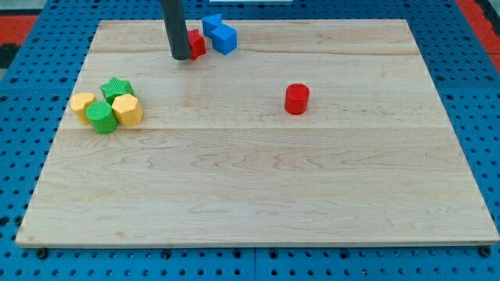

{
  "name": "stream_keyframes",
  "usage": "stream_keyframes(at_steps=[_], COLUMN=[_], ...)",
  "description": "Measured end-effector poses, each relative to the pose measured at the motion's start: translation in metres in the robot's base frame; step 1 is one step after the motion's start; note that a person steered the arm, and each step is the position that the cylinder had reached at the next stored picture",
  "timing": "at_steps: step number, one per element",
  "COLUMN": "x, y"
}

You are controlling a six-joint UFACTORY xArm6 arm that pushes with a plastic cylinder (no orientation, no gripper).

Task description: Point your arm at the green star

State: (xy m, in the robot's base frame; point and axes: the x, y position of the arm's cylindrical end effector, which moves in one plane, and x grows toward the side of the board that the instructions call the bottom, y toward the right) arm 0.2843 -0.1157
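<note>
**Far from the star, our rod waits by the red block**

At the far edge, my tip [180, 58] touches a red block [198, 44], beside blue blocks [219, 33]. We carry no jaws. Our green star [117, 88] sits left, clustered with yellow blocks [127, 110] and a green cylinder [101, 117], so we approach leftward.

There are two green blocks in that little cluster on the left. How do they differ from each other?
The green star has pointed edges, while the green round block looks like a ribbed cylinder. The star sits at the cluster's top, nearer my tip; the round one sits at the cluster's bottom, between the two yellow blocks. Both share the same green and sit packed close against the yellow ones.
</note>
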Motion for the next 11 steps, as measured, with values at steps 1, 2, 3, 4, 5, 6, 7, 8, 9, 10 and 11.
stream_keyframes(at_steps=[1, 2, 3, 4, 5, 6, 7, 8, 9, 10, 11], x=[-0.012, -0.002, 0.029, 0.042, 0.042, 0.042, 0.042, 0.028, 0.022, 0.015, 0.027], y=[0.009, 0.012, -0.008, -0.029, -0.012, -0.013, -0.016, -0.041, -0.055, -0.084, -0.122])
